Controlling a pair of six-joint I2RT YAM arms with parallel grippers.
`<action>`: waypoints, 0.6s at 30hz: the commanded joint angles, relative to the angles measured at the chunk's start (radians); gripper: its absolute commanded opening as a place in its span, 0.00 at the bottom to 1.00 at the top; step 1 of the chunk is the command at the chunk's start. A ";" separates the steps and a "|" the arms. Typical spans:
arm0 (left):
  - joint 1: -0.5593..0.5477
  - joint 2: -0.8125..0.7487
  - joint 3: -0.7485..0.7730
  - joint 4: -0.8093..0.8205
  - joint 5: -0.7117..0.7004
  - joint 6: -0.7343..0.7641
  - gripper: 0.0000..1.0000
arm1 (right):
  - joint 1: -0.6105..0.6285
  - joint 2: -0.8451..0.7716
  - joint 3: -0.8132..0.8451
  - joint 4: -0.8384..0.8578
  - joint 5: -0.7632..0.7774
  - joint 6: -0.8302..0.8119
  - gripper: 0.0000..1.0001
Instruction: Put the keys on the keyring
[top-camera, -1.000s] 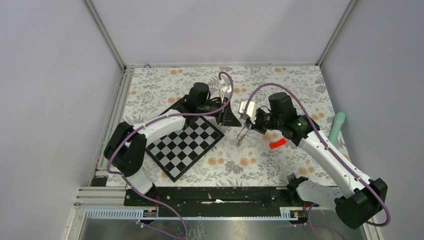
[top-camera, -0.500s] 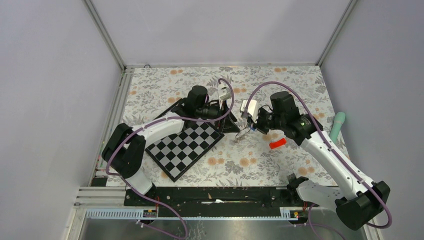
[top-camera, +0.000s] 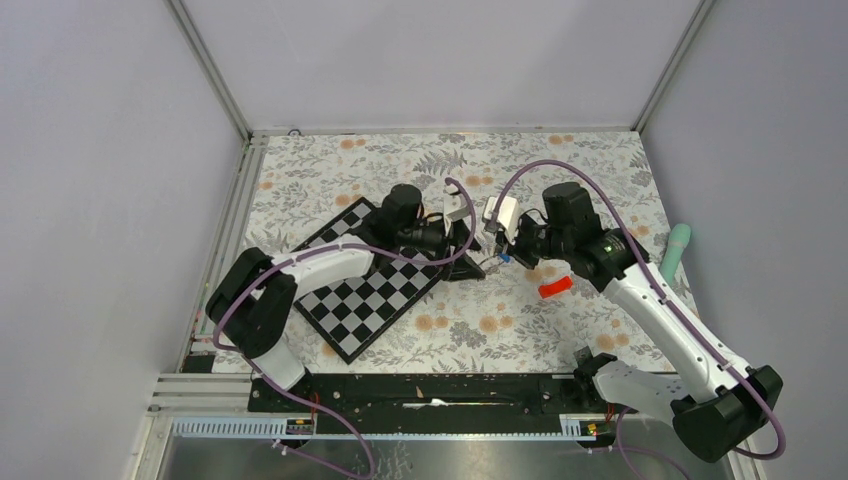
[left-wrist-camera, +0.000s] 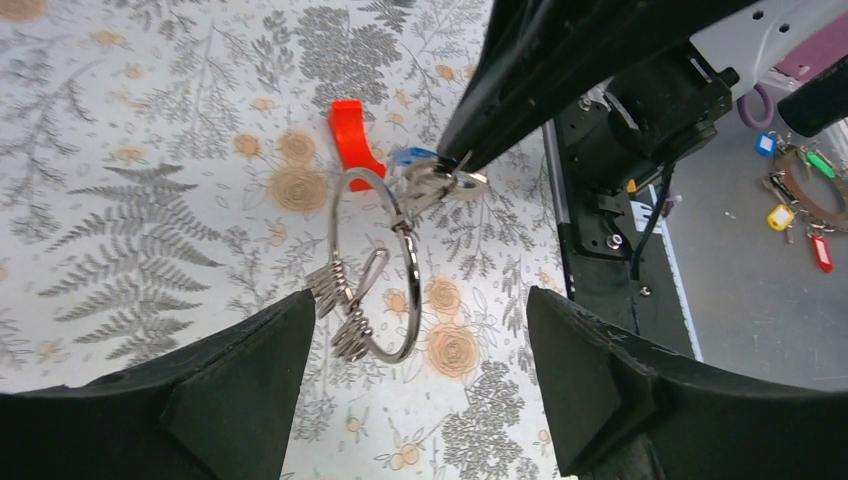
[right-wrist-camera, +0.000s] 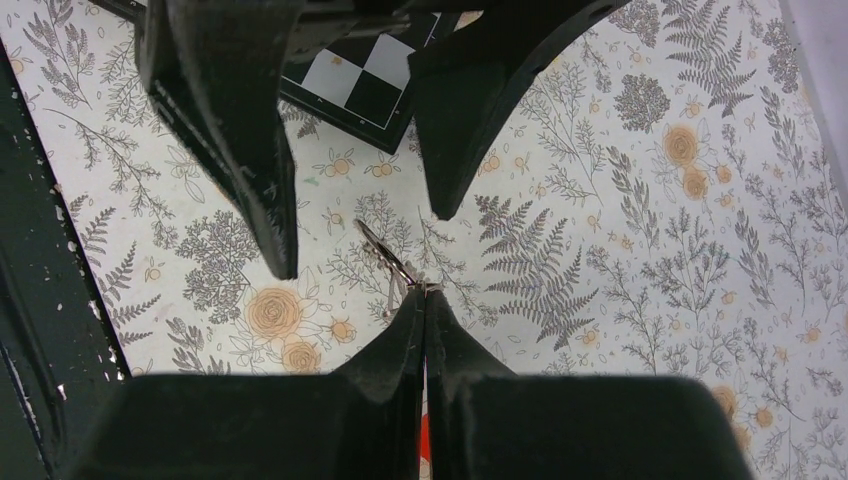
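The right fingers are pressed tight together. They pinch the keys by the top, and one key has a blue cap. The keyring hangs down from the keys. I think at least one key is already on it, because the ring does not fall.

The ring stands up on its edge, high above the flowery desk. It is near the middle of the desk. A chessboard lies to its left and a small red thing lies to its right.

The left fingers are wide apart and hold nothing. One finger is on each side of the ring, but neither one touches it. I think they are set like this so they can close on the ring and grab it.

The right arm holds the keys up in the air so the ring swings free and the other arm can reach it. The ring is thin and shiny, so it may slip or turn when it is pinched. The grab should be slow and right on the wire.

I cannot tell if every key is on the ring yet, so the job may not be done.
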 joint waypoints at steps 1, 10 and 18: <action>-0.028 -0.010 -0.038 0.152 -0.048 -0.060 0.84 | -0.006 -0.029 0.039 0.022 -0.027 0.033 0.00; -0.038 0.044 -0.036 0.169 -0.102 -0.028 0.73 | -0.030 -0.030 0.042 0.025 -0.052 0.056 0.00; -0.051 0.097 -0.032 0.162 -0.070 -0.020 0.41 | -0.062 -0.046 0.012 0.037 -0.058 0.076 0.00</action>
